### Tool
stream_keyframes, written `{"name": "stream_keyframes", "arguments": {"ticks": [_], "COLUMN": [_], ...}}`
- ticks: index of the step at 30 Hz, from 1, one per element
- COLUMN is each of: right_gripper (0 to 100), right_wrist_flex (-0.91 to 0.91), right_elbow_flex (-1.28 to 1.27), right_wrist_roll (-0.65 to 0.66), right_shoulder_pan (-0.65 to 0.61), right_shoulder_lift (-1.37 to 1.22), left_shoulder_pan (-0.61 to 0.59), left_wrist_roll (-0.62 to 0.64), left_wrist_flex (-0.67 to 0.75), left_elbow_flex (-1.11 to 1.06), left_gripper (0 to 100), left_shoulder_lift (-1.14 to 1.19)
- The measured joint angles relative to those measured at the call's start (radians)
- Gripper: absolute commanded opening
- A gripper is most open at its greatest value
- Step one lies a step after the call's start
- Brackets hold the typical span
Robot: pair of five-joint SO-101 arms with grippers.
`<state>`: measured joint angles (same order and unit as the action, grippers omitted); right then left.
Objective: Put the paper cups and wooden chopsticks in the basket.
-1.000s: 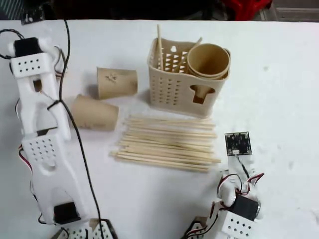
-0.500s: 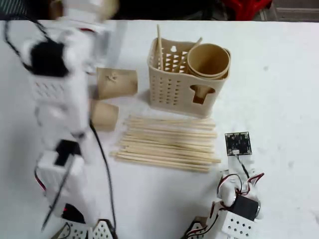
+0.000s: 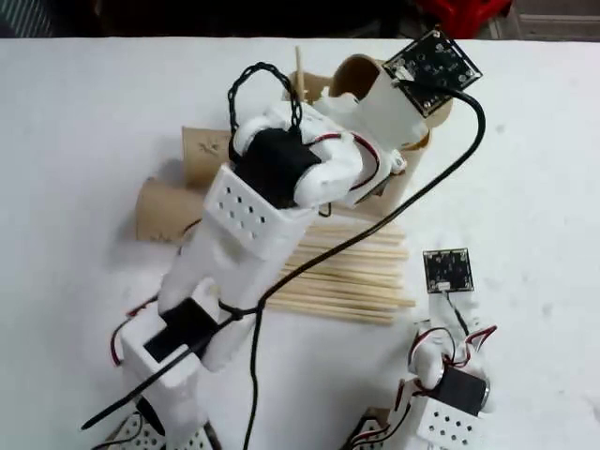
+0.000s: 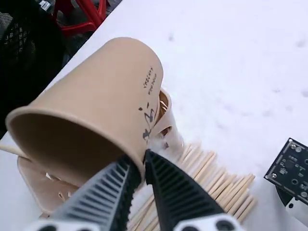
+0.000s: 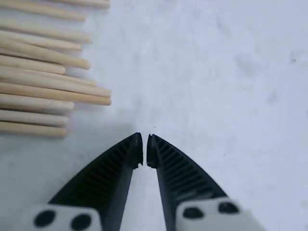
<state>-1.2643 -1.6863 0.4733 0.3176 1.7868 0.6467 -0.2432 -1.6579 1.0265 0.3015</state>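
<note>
High view: white counter (image 3: 525, 141) carries everything. My L arm (image 3: 253, 206) lies diagonally across it, from the near-L edge over the chopsticks and up to the basket, covering most of the basket from above.

Basket (image 4: 41, 190) is cream w/ perforated walls, at the far middle of the counter. In L wrist view a corner of it shows beneath the cup.

Chopstick pile (image 3: 366, 277) lies flat on the counter just in front of the basket, sticks approx parallel and running side to side.

Paper cup (image 4: 91, 110) is in my L fingers (image 4: 143, 161), which pinch its wall near the rim. It's tilted, mouth toward the wrist cam, held off the counter above the basket.

Two more cups lie on their sides on the counter to the L of the basket. Far cup (image 3: 202, 150) and near cup (image 3: 159, 211) are both partly behind my L arm.

Single chopstick (image 3: 299, 61) stands up out of the basket's far side.

R fingers (image 5: 144, 144) are pressed together w/ only a hairline gap, gripping nothing. They sit over bare counter just beside the stick ends.

Small camera board (image 3: 447, 270) on my R arm sits near the pile's R end.
</note>
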Motion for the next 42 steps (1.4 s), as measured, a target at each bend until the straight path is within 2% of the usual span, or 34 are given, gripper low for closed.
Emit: {"name": "stream_keyframes", "arguments": {"ticks": [5,11,20,42], "right_gripper": [3.5,3.5,3.5,3.5], "right_wrist_flex": [0.000,0.000,0.000,0.000], "right_elbow_flex": [0.000,0.000,0.000,0.000], "right_wrist_roll": [0.000,0.000,0.000,0.000], "right_shoulder_pan": [0.000,0.000,0.000,0.000], "right_shoulder_lift": [0.000,0.000,0.000,0.000], "left_shoulder_pan": [-0.006,-0.032,-0.032,-0.032], "left_wrist_roll": [0.000,0.000,-0.002,-0.002], "left_wrist_flex": [0.000,0.000,0.000,0.330], "left_elbow_flex": [-0.008,-0.009,-0.009,0.006], "left_gripper": [2,12,12,12], "left_shoulder_lift": [0.000,0.000,0.000,0.110]}}
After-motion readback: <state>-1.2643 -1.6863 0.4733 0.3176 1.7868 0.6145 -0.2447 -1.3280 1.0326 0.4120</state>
